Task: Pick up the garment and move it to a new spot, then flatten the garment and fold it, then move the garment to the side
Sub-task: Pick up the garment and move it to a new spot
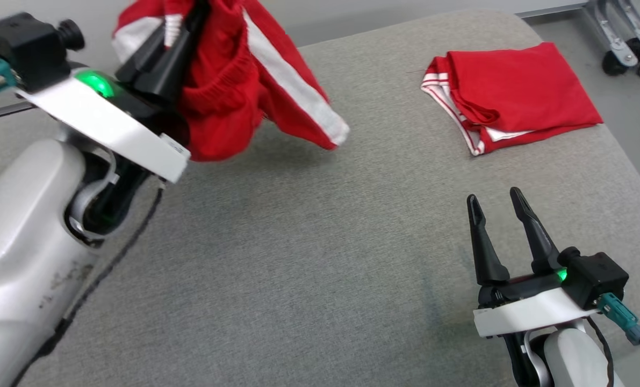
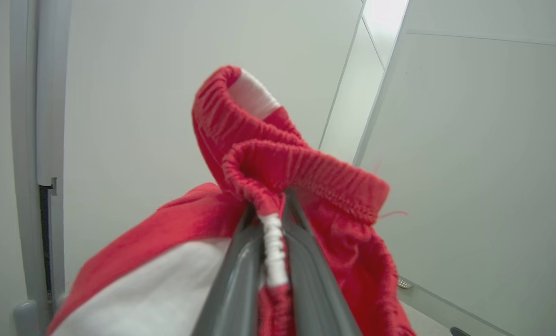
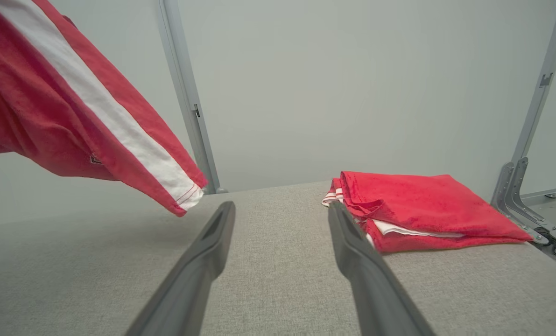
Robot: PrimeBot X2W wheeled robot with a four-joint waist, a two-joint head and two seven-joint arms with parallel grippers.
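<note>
I have the red garment [image 1: 228, 80] with the white side stripe lifted above the grey table [image 1: 320, 258] at its far left, one leg trailing out to the right, clear of the surface. My left gripper [image 2: 270, 205] has its jaws clamped on the garment's gathered elastic edge. My right gripper [image 1: 494, 196] sits low at the near right, jaws apart and holding nothing. A folded red garment [image 1: 518, 91] lies flat at the table's far right.
</note>
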